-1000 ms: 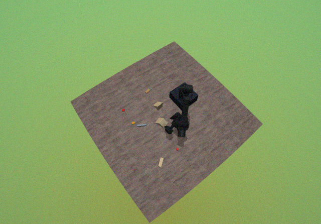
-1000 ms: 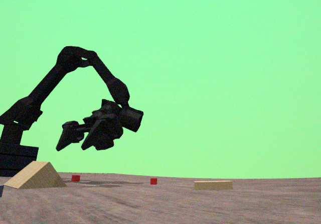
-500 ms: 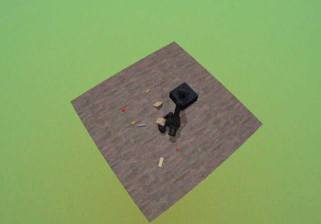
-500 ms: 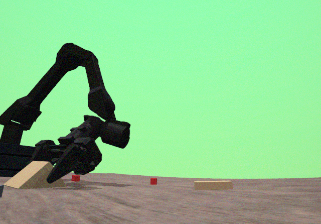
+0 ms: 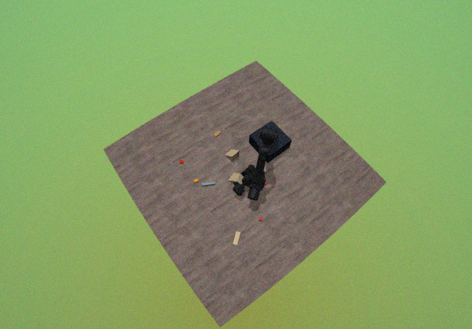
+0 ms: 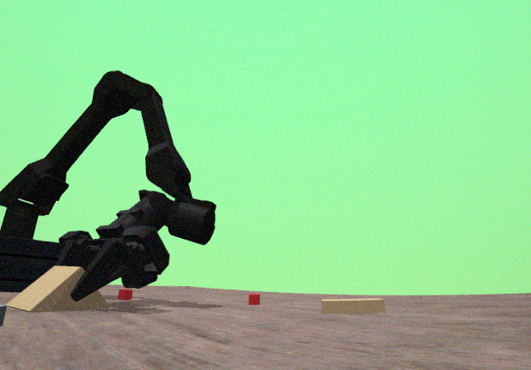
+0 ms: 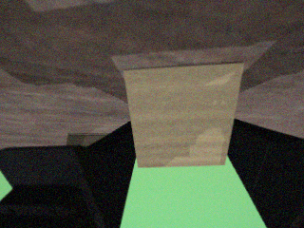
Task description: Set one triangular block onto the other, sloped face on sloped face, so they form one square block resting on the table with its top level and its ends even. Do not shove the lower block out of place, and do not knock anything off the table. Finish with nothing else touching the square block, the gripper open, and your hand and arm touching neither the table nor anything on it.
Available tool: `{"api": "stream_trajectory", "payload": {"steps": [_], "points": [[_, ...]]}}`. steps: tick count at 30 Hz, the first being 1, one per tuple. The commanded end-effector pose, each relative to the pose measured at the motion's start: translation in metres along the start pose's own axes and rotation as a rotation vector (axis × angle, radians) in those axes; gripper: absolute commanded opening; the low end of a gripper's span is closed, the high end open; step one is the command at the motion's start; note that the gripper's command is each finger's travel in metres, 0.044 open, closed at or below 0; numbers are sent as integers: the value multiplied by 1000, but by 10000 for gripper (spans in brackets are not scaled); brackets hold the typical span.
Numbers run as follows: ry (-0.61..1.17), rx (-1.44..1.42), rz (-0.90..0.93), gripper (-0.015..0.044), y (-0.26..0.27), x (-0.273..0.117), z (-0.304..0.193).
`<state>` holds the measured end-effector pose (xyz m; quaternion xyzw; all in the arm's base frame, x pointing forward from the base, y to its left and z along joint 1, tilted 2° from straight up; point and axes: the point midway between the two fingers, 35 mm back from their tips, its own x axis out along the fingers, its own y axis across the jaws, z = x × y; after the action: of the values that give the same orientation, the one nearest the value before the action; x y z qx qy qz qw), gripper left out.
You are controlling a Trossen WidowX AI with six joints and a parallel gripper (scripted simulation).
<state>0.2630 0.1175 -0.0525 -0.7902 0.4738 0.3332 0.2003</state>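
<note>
2 wedges | gripper [image 7: 180, 159] clamps wedge [image 7: 182, 114] by its ends, on table, for lift | 2nd wedge [image 5: 231, 154] apart: base.

There were no words, numbers or signs to read anywhere. The table [image 5: 312, 188] had only a plain wood look, and the tan blocks and small red cubes on it showed no letters or marks.
</note>
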Motion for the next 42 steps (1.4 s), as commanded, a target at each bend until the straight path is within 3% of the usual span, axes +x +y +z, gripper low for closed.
{"api": "stream_trajectory", "payload": {"steps": [1, 8, 24, 30, 42], "points": [[-1, 1, 0, 183, 0, 0, 0], [-1, 1, 0, 0, -3, -15, -13], [0, 1, -1, 0, -1, -69, -68], [-8, 6, 2, 0, 0, -69, -68], [-345, 89, 118, 0, 6, -56, -73]]}}
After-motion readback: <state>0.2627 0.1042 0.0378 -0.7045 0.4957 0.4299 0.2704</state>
